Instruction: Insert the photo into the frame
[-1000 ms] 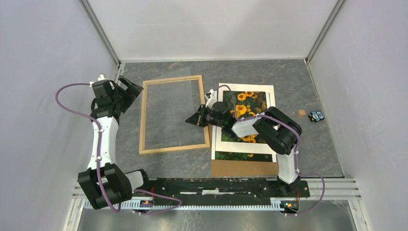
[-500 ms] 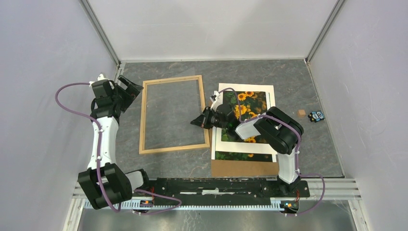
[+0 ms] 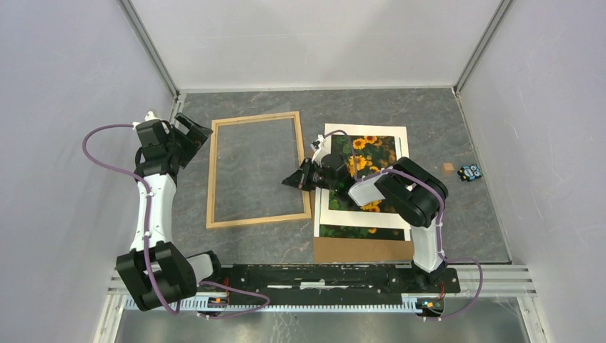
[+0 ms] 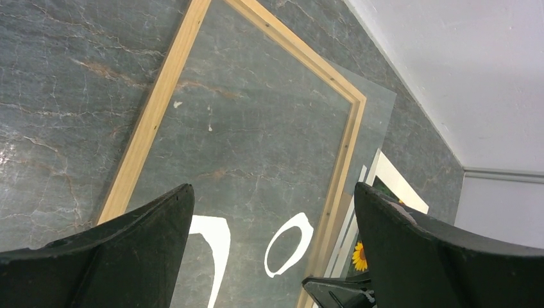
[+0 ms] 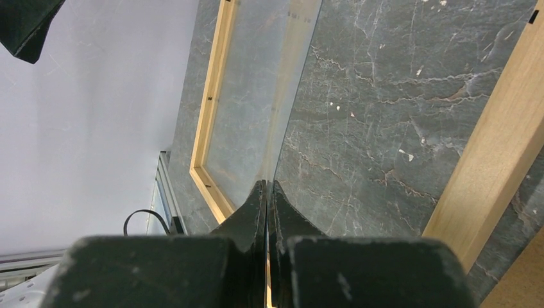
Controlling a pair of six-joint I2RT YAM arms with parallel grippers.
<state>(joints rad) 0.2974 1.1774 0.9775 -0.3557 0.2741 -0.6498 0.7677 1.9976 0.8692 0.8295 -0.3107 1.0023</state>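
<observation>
The frame (image 3: 257, 219), of thin light wood strips, lies flat left of centre and also shows in the left wrist view (image 4: 160, 106) and the right wrist view (image 5: 507, 154). The photo (image 3: 364, 153) of orange blooms lies to its right under a white mat (image 3: 357, 218); one bloom (image 4: 360, 256) shows in the left wrist view. My right gripper (image 3: 291, 180) (image 5: 266, 186) is at the frame's right strip, shut on the edge of a thin clear sheet (image 5: 269, 83) that reaches over the frame. My left gripper (image 3: 191, 132) (image 4: 272, 192) hangs open and empty at the frame's far left corner.
A brown board (image 3: 361, 250) sticks out from under the mat and photo at the near side. A small brown cube (image 3: 447, 168) and a blue-black toy (image 3: 469, 172) sit near the right wall. Grey walls close in the tabletop.
The right gripper has shifted slightly to the right with the clear sheet still pinched. The left arm has not moved.
</observation>
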